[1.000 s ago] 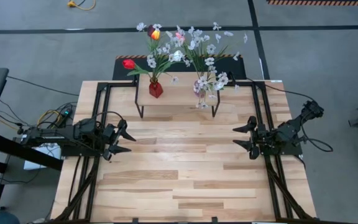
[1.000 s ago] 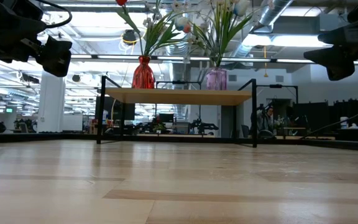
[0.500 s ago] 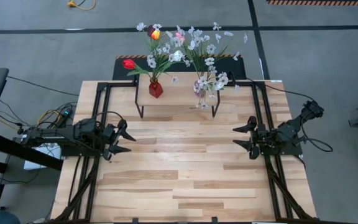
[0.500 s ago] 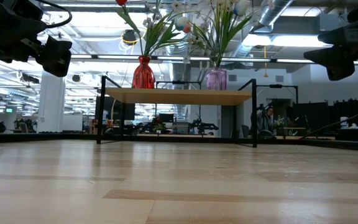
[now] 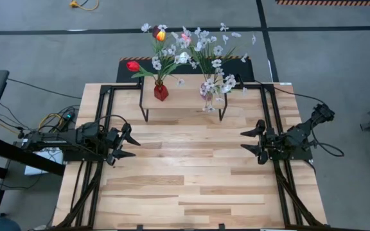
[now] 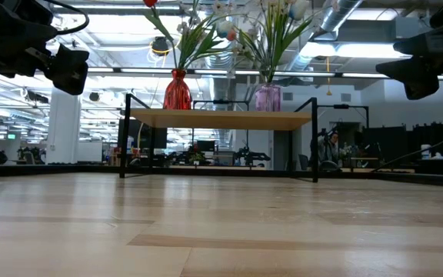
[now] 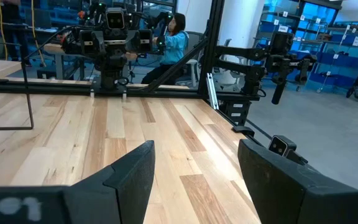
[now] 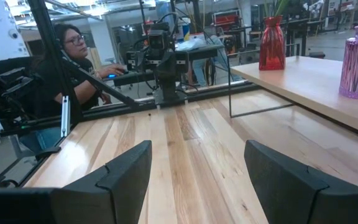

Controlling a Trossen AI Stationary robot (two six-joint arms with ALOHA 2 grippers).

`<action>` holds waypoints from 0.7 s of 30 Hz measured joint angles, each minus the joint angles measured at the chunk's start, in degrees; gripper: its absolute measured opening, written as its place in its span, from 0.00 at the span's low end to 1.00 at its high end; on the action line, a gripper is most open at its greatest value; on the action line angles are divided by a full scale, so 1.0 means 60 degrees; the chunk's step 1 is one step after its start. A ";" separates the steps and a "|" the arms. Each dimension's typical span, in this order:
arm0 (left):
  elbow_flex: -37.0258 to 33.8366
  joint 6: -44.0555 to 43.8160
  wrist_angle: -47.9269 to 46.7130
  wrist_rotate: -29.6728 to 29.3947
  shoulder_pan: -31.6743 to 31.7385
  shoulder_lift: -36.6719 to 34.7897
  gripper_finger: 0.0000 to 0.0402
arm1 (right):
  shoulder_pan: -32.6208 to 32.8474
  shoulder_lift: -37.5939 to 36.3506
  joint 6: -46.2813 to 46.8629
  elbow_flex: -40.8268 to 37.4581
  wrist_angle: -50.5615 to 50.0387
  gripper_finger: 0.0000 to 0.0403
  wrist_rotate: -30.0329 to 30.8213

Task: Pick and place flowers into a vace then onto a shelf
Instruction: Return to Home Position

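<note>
**Two vases of flowers on the shelf, an arm at each side of the table**

Seen from above, a low light-wood shelf point(image 5: 185, 102) on thin dark legs stands at the far edge of the slatted wooden table point(image 5: 191, 186), midway between the two arms. Two vases stand upright on it, well apart. The red vase point(image 5: 161, 92) is toward the left arm's side and the pink vase point(image 5: 208, 88) toward the right arm's side. The flowers point(image 5: 185, 48) rise from both vases on long green stems. A red tulip point(image 5: 132, 65) and an orange tulip point(image 5: 160, 36) lean out of the red vase, with sprays of small white blossoms spreading above both.

The left gripper point(image 5: 136, 148) hangs above the table's left side, well apart from the shelf, pointing toward the middle. Its two dark fingers are spread apart and hold nothing. The right gripper point(image 5: 242, 140) hangs above the table's right side, facing the left one across bare wood. Its fingers are also spread apart and hold nothing.

In the left wrist view, a person point(image 7: 176, 37) in a blue top sits beyond the table
</note>
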 joint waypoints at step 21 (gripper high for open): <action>-0.0001 -0.0028 -0.0001 0.0000 0.0003 0.0000 0.55 | -0.0002 -0.0002 0.0000 0.0000 0.0000 0.62 0.0000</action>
